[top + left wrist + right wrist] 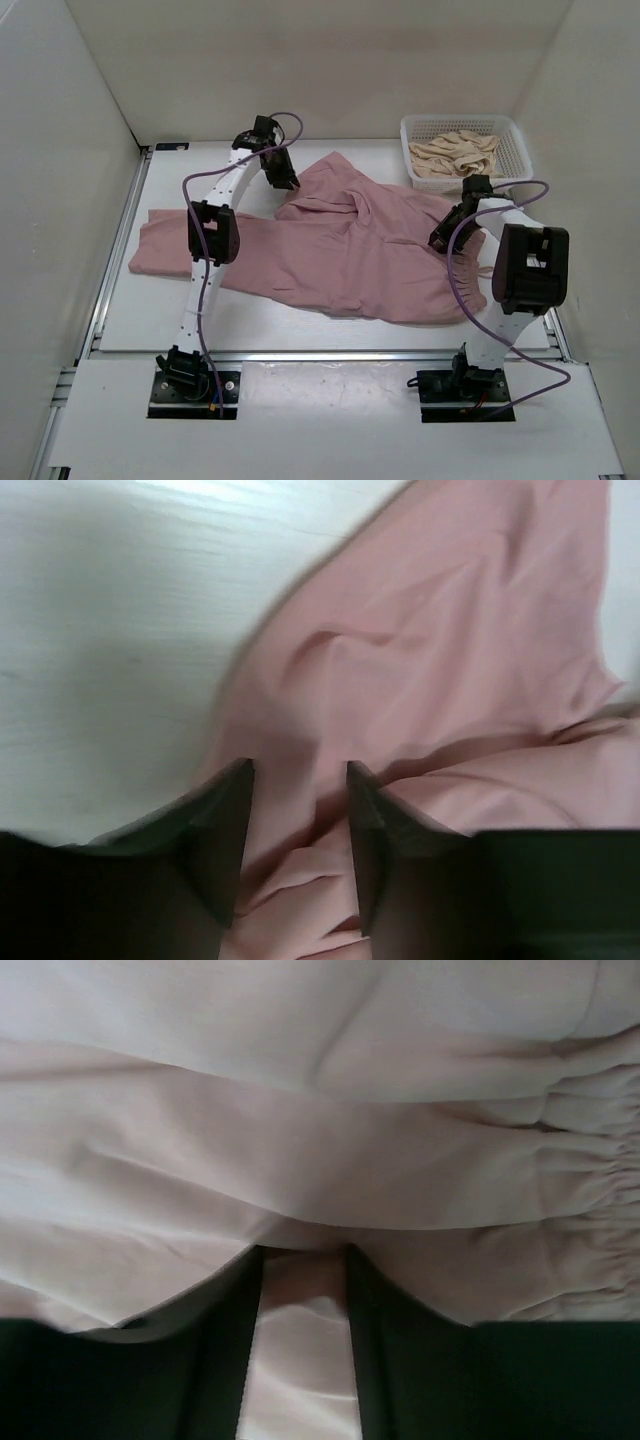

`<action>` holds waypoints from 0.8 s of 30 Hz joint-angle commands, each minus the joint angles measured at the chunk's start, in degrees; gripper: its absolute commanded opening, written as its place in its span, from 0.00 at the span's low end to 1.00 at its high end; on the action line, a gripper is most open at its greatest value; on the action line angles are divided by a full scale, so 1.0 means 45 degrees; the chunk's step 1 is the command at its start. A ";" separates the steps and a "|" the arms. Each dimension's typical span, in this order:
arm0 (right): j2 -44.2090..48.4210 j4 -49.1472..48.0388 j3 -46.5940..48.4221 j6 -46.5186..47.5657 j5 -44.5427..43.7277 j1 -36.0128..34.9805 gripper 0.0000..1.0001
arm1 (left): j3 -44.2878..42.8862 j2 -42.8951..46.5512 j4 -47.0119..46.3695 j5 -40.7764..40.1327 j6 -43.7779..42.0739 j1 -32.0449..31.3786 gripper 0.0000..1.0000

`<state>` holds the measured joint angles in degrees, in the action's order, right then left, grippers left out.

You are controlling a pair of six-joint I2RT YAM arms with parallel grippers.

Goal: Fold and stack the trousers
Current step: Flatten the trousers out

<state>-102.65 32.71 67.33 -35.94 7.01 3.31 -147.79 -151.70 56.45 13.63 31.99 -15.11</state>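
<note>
The dusty-pink trousers (pixel 360 255) lie spread and wrinkled on the white table, one leg reaching left (pixel 165 245). My left gripper (pixel 288 186) is at their far edge. In the left wrist view my left gripper (pixel 298 765) is open, with its jaws a little apart astride a raised fold of the pink fabric (pixel 450 660). My right gripper (pixel 438 240) is low on the trousers' right part. In the right wrist view my right gripper (pixel 305 1250) has its jaws a little apart, fabric (pixel 300 1140) between them and a fold over the tips. The gathered waistband (pixel 600 1190) shows at the right.
A white mesh basket (pixel 465 120) with crumpled beige cloth (pixel 455 155) stands at the back right, just beyond the right arm. White walls close in the table on three sides. Bare tabletop (pixel 110 630) shows left of the trousers' edge.
</note>
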 commanded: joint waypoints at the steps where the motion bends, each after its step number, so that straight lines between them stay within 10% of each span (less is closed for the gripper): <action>1: -0.0196 -0.0140 -0.0177 -0.0177 -0.0365 0.0006 0.36 | -0.0069 -0.0155 -0.0629 0.1990 0.0235 -0.0196 0.32; 6: 0.0388 -0.0140 -0.0625 -0.0177 -0.0482 -0.0111 0.03 | 0.0067 0.0427 -0.0629 0.1991 0.0235 0.0115 0.10; 12: 0.1386 -0.0140 -0.1290 0.0077 -0.0600 -0.0111 0.00 | 0.1123 0.2928 -0.0629 -0.0350 -0.0174 0.0722 0.10; 14: 0.1561 -0.0140 -0.1447 0.0077 -0.0600 -0.0111 0.01 | 0.1123 0.2929 -0.0629 -0.0879 -0.0292 0.0859 0.34; 19: 0.1988 0.0016 -0.1447 0.0370 -0.0327 -0.0111 0.10 | 0.1590 0.2246 -0.0454 -0.1133 -0.0292 0.0567 0.50; 24: 0.2382 0.0153 -0.1680 0.0624 -0.0326 -0.0228 0.30 | 0.1379 0.0826 -0.0454 -0.0941 -0.0526 -0.0001 0.98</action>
<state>-94.35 32.53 60.77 -34.68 4.91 2.59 -141.10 -145.36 53.95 9.19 30.57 -12.45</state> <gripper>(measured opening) 0.282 0.936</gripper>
